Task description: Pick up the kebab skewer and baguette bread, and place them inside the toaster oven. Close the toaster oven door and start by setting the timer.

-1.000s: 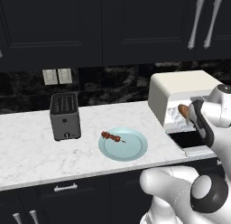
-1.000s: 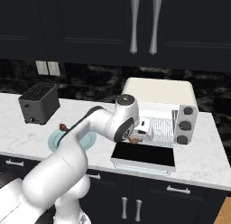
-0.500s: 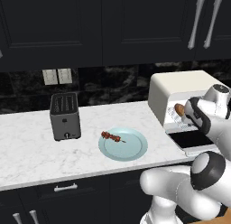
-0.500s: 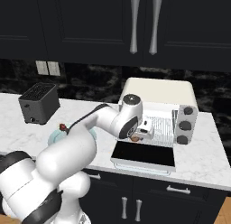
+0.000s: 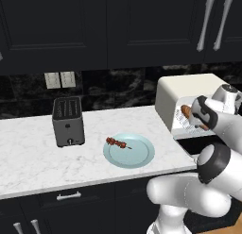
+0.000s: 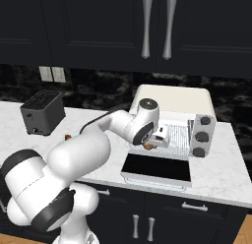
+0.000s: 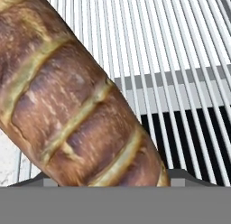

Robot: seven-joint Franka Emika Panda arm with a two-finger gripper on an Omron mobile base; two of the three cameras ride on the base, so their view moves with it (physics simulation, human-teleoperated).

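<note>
The gripper (image 5: 193, 116) is at the open front of the oven (image 5: 189, 94), with the baguette (image 7: 76, 105) between its fingers. The jaws stand fairly wide, spread across the loaf's girth, and the bread fills the near part of the hand view, slanting over the wire rack (image 7: 180, 60). From the left base view one brown end of the baguette (image 5: 185, 111) pokes out beside the hand, just inside the oven's mouth; from the right base view a small brown patch of the loaf (image 6: 148, 145) shows under the hand, at the rack's front edge. Whether the bread touches the rack I cannot tell.

The door (image 6: 157, 168) hangs fully open, lying flat in front of the oven.

The skewer (image 5: 118, 143) lies on the pale blue plate (image 5: 142, 155), on the counter (image 5: 33, 162) well left of the oven. A dark slot toaster (image 5: 68, 121) stands further left of the oven, beyond the plate.
</note>
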